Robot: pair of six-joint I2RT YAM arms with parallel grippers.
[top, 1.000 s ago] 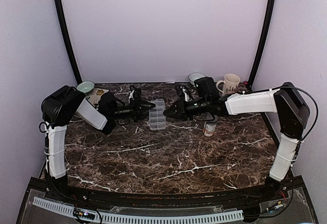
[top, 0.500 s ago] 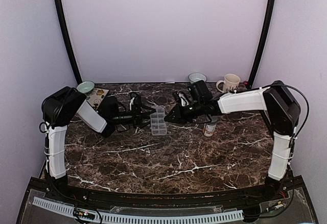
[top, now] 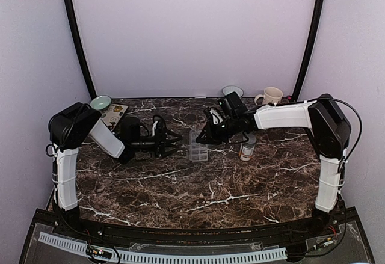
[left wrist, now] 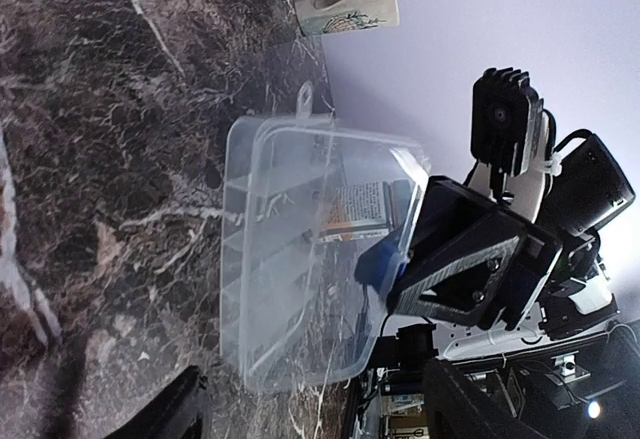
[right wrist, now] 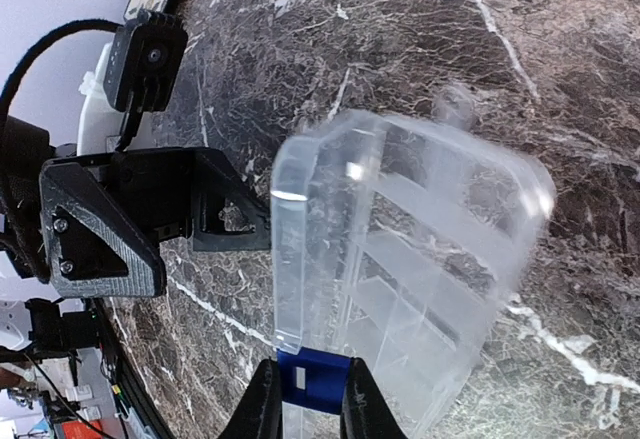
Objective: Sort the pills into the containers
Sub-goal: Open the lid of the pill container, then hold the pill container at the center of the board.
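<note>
The clear organizer box [top: 198, 145] is held up over mid-table between the two arms. In the right wrist view the organizer [right wrist: 410, 269] is tilted and blurred, its compartments showing. My right gripper [top: 204, 136] is shut on the blue clasp [right wrist: 315, 379] at the box's edge; the clasp also shows in the left wrist view [left wrist: 385, 264]. My left gripper [top: 173, 142] is open, its fingers wide apart just left of the box [left wrist: 300, 249], not touching it. No pills are visible in any view.
A grey-capped bottle [top: 246, 150] stands right of the box. A cream mug [top: 272, 98] and a small bowl [top: 232, 91] stand at the back right. A green bowl [top: 100, 103] and a printed card [top: 114, 112] lie at the back left.
The right gripper has carried the box down, right and nearer, turning it. The left gripper has let go of the box and moved down.
</note>
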